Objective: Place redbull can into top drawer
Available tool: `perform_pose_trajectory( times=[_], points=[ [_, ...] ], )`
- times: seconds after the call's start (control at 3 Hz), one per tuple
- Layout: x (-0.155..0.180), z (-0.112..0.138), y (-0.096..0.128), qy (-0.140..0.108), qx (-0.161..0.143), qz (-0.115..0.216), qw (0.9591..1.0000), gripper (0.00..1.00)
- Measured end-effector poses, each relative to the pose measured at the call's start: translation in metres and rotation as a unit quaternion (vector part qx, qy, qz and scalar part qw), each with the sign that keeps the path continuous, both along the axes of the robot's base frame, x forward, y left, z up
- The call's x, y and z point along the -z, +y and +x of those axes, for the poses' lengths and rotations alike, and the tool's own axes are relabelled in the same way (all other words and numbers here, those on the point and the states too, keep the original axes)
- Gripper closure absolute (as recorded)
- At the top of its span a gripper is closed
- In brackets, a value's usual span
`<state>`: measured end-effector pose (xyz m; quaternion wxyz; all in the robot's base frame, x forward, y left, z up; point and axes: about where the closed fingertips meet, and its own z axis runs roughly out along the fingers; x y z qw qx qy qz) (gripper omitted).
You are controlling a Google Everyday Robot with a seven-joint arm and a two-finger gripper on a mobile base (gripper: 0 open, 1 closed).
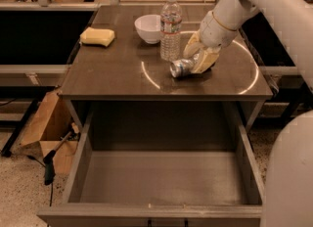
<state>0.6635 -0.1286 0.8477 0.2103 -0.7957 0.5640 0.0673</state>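
Note:
The redbull can (pixel 180 68), small, silvery and dented, lies on its side on the dark table top (pixel 117 74), right of centre. My gripper (pixel 198 58) is down at the can's right end, its yellowish fingers (pixel 205 60) on either side of that end. The white arm comes in from the upper right. The top drawer (pixel 161 177) is pulled wide open below the table's front edge, grey inside and with nothing in it. Its dark handle (pixel 166 222) shows at the bottom edge.
A clear water bottle (pixel 170 28) stands just left of and behind the can. A white bowl (pixel 149 28) sits behind it, a yellow sponge (pixel 98 36) at the far left. A cardboard box (pixel 46 133) lies on the floor at the left.

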Motion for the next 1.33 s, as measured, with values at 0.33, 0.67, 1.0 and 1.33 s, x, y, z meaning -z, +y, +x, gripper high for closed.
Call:
perform_pose_trajectory(
  times=[0.33, 0.67, 1.0, 1.33],
  points=[
    [-0.011, -0.004, 0.002, -0.005, 0.005, 0.004, 1.0000, 1.00],
    [-0.028, -0.013, -0.005, -0.012, 0.026, 0.006, 0.9996, 1.00],
    [-0.039, -0.031, -0.008, -0.023, 0.037, 0.004, 0.9990, 1.00],
    [-0.048, -0.058, -0.008, -0.046, 0.033, -0.002, 0.9984, 1.00]
  ],
)
